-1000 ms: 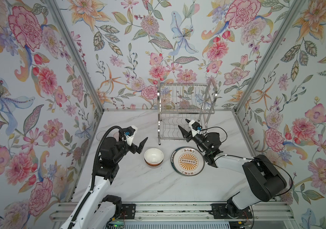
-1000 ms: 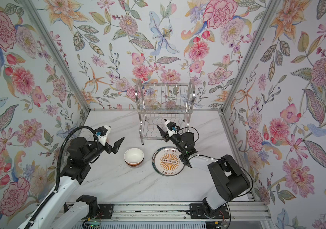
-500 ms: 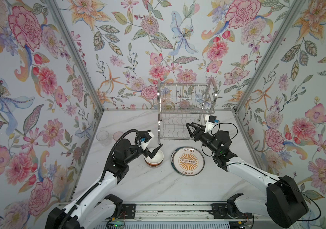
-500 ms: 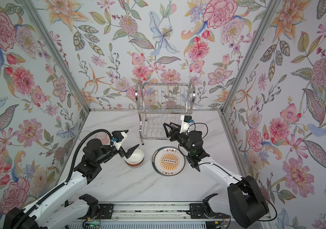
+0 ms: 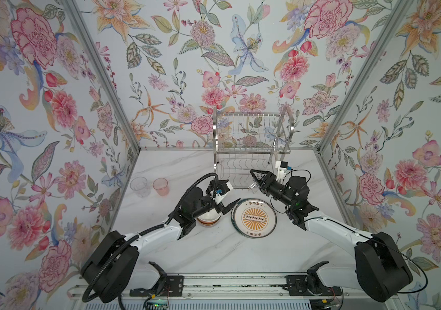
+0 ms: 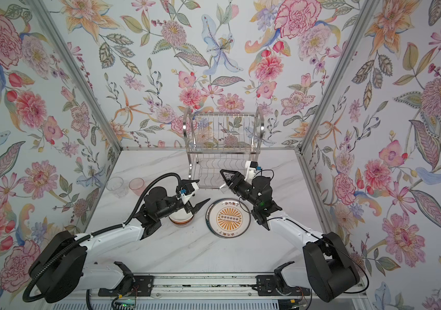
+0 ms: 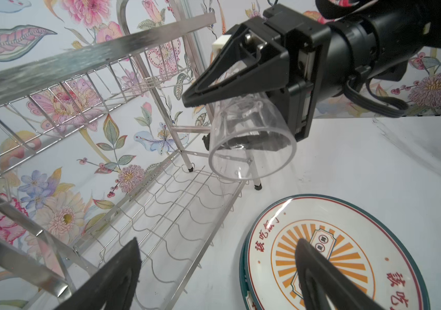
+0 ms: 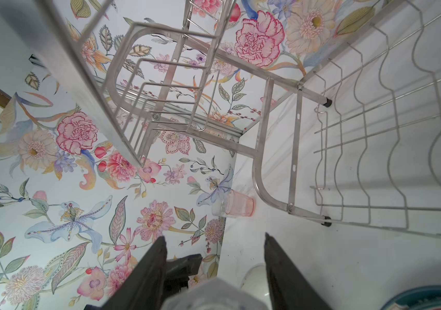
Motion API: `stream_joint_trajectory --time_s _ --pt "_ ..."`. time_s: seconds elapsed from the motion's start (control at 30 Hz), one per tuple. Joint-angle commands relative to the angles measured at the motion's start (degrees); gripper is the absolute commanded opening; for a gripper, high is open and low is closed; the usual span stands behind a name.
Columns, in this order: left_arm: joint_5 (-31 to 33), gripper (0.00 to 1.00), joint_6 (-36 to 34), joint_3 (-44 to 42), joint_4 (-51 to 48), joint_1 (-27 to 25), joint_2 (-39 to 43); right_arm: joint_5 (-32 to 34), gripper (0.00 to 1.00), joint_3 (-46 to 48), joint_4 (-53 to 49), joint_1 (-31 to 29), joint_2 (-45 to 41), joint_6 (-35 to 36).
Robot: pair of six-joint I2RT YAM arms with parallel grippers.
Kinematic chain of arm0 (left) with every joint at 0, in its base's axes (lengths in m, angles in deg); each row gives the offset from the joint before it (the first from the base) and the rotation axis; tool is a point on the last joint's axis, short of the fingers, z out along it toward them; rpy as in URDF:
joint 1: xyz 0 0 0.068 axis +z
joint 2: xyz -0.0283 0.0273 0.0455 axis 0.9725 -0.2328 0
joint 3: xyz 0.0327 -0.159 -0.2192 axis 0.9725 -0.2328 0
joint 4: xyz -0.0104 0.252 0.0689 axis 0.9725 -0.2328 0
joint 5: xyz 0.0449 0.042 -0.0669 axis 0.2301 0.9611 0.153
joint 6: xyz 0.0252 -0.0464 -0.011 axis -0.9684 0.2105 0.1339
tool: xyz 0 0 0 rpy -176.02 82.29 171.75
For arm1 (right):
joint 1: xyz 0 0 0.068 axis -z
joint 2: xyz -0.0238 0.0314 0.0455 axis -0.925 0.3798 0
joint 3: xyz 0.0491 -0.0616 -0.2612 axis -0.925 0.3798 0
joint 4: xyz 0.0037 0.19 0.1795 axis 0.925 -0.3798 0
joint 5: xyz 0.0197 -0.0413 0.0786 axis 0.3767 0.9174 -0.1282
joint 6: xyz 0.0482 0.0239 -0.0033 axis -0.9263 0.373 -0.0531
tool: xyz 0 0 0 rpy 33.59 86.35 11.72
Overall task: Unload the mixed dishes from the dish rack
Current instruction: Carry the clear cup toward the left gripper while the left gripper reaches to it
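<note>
The chrome dish rack (image 5: 249, 150) (image 6: 224, 145) (image 7: 79, 134) (image 8: 375, 134) stands at the back with both tiers bare. Just in front of its lower tier, my right gripper (image 5: 258, 180) (image 6: 227, 177) (image 7: 198, 120) (image 8: 214, 241) is shut on a clear tumbler (image 5: 254, 188) (image 7: 251, 145) (image 8: 214, 295), which lies tilted sideways above the table. My left gripper (image 5: 226, 207) (image 6: 196, 208) (image 7: 218, 249) hangs open and empty over a white bowl with an orange band (image 5: 208, 218) (image 6: 180, 219). To the bowl's right the orange sunburst plate (image 5: 254, 218) (image 6: 228, 218) (image 7: 335, 255) lies flat, and a teal edge shows under it.
A clear tumbler (image 5: 138, 185) (image 6: 114, 185) and a pinkish one (image 5: 161, 186) (image 6: 136, 185) (image 8: 238, 206) stand near the left wall. Floral walls close in three sides. The marble table (image 5: 214, 249) runs forward to the rail where the arms are mounted.
My left gripper has swung from the left side to above the bowl, beside the plate. The right arm's elbow has swung out to the right, and its gripper still sits at the rack's front.
</note>
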Motion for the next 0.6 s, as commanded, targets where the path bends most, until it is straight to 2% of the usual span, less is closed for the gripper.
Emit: stream_joint_trajectory --time_s 0.0,0.57 --pt "-2.2 0.89 0.5 3.4 7.6 -1.0 -2.8 -0.8 0.0 1.0 2.2 -0.3 -1.1 -3.0" --pt "-6.6 0.7 5.8 10.9 12.7 -2.5 -15.4 1.6 0.0 4.8 5.0 -1.0 -4.3 -3.5"
